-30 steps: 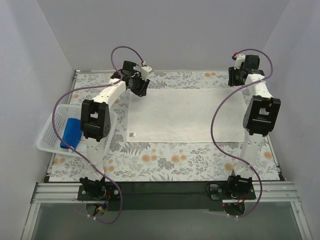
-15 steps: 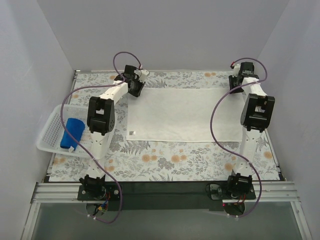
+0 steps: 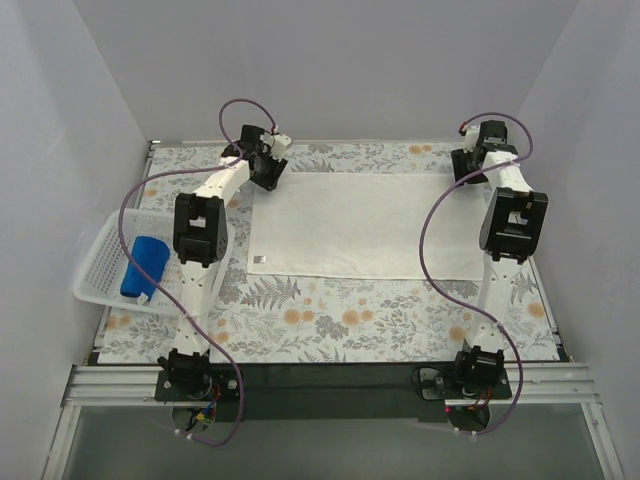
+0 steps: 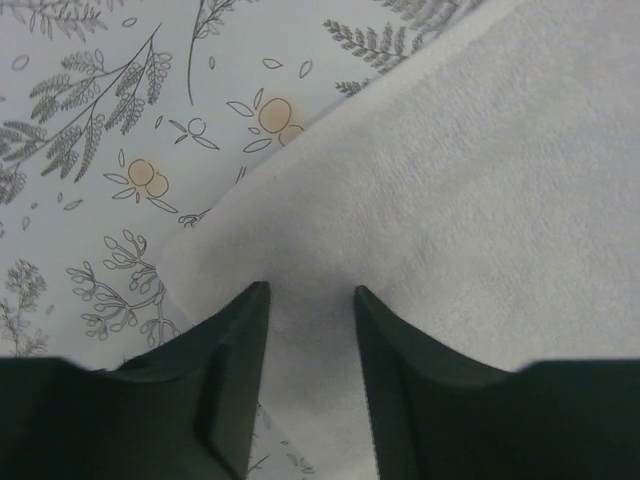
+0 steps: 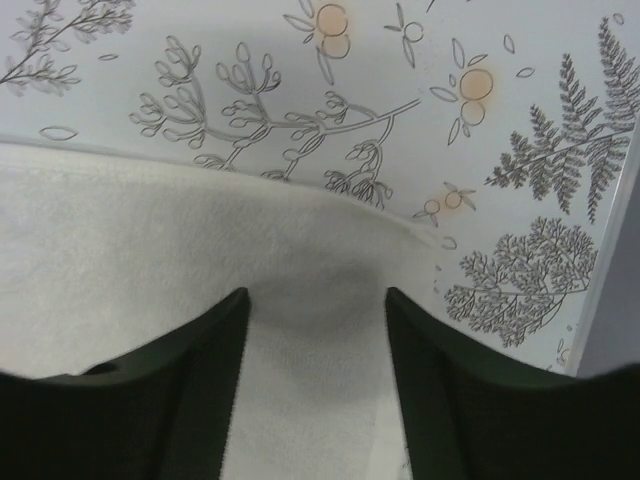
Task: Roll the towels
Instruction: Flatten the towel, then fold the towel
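Note:
The white towel (image 3: 365,225) lies flat and spread out on the flowered table. My left gripper (image 3: 267,170) is low over its far left corner, which shows as white towel (image 4: 450,190) in the left wrist view. There my left gripper (image 4: 310,288) stands open, with flat cloth showing in the gap between its fingers. My right gripper (image 3: 466,168) is at the far right corner. It (image 5: 316,292) is open too, over the white towel (image 5: 120,240). The blue towel (image 3: 143,265) sits rolled up in the basket.
A white perforated basket (image 3: 95,275) hangs over the table's left edge, beside the left arm. The flowered tablecloth (image 3: 330,320) stretches between the towel and the arm bases. Grey walls close in the left, far and right sides.
Both grippers have come down onto the towel's far corners. The white towel has shifted a little to the left and away from the bases.

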